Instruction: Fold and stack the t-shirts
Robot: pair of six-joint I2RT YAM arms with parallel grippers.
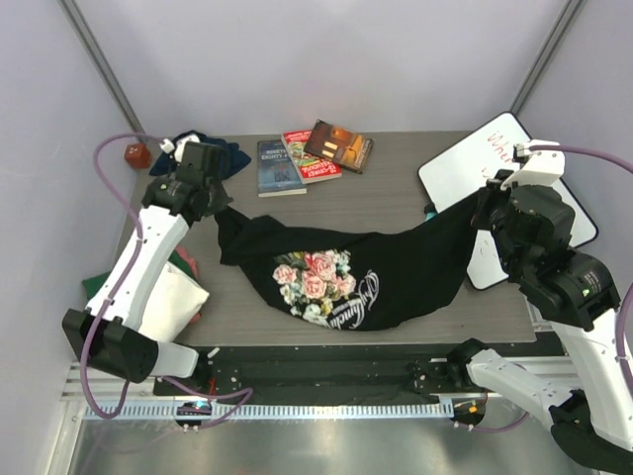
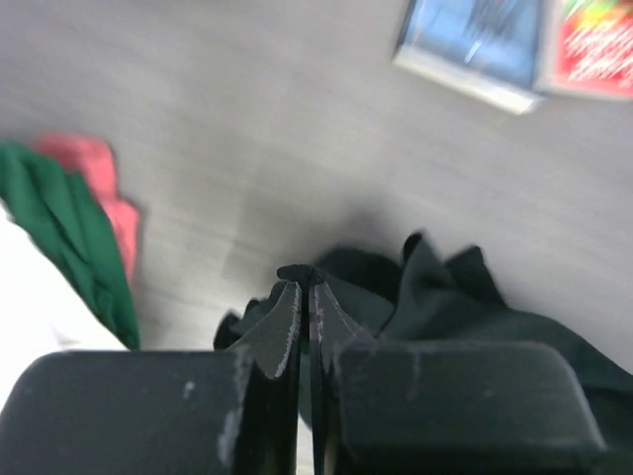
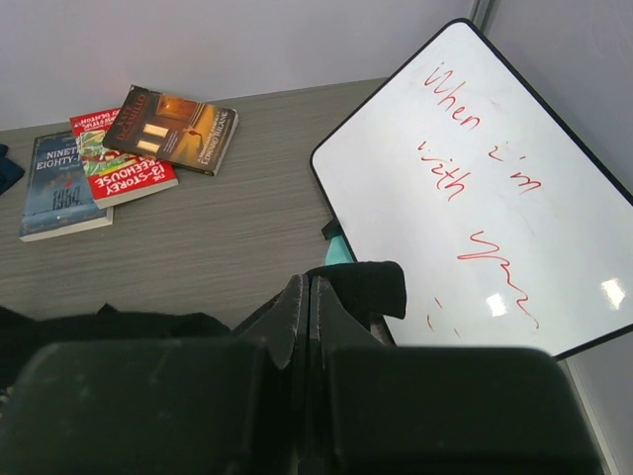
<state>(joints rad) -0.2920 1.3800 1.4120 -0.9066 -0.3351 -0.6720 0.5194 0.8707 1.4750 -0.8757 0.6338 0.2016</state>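
Observation:
The black t-shirt (image 1: 396, 262) with a rose print (image 1: 315, 282) hangs stretched between both grippers, its middle sagging onto the table. My left gripper (image 1: 220, 210) is shut on its left corner; in the left wrist view a pinch of black cloth (image 2: 445, 297) sits at the closed tips of that gripper (image 2: 308, 277). My right gripper (image 1: 485, 203) is shut on the right corner, and a fold of the shirt (image 3: 371, 287) pokes out beside the closed right gripper (image 3: 309, 282). A navy shirt (image 1: 223, 150) lies bunched at the back left. Folded white (image 1: 178, 297) and green (image 1: 183, 265) shirts sit at the left edge.
Three books (image 1: 302, 158) lie at the back centre. A whiteboard (image 1: 465, 168) with red writing lies at the right, with a bit of teal mat (image 3: 338, 252) under its edge. A red object (image 1: 135, 155) sits at the back left corner. Pink cloth (image 2: 99, 178) lies beside the green shirt (image 2: 69, 228).

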